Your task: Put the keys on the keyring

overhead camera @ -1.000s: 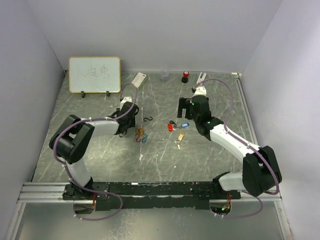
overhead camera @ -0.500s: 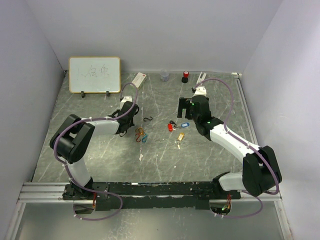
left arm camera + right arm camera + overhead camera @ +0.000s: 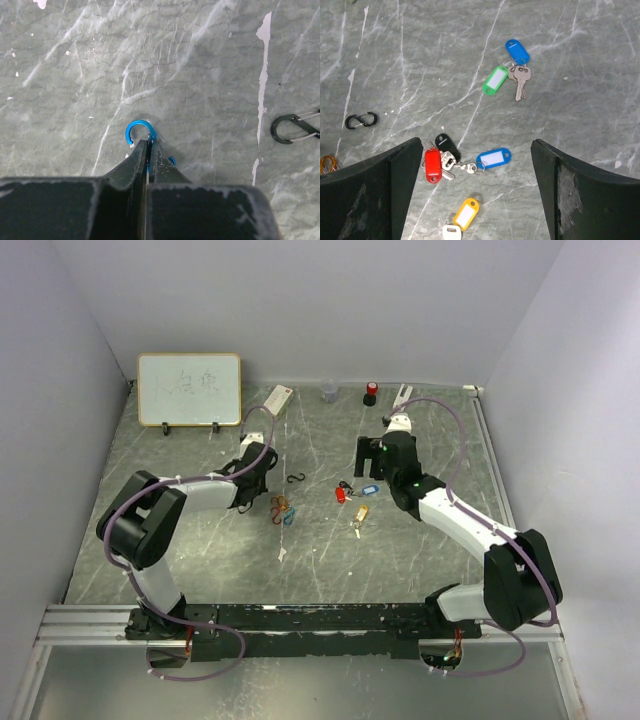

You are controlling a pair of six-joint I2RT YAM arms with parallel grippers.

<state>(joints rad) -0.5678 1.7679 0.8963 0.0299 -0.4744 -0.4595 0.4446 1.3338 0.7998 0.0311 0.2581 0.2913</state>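
Left pincer (image 3: 148,150) is clamped on the blue clip (image 3: 136,129); right pincer (image 3: 476,150) hangs open above the keys (image 3: 449,162), scattered on the tabletop (image 3: 570,75). Light, stiff, probably slippery metal; the plastic tags (image 3: 493,157) offer better hold.

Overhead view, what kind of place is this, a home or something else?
Most likely a robot test booth, not a home: plain white walls enclose a scuffed grey marbled tabletop, the black-and-white left arm and right arm are bolted to a metal rail, and a small whiteboard stands behind.
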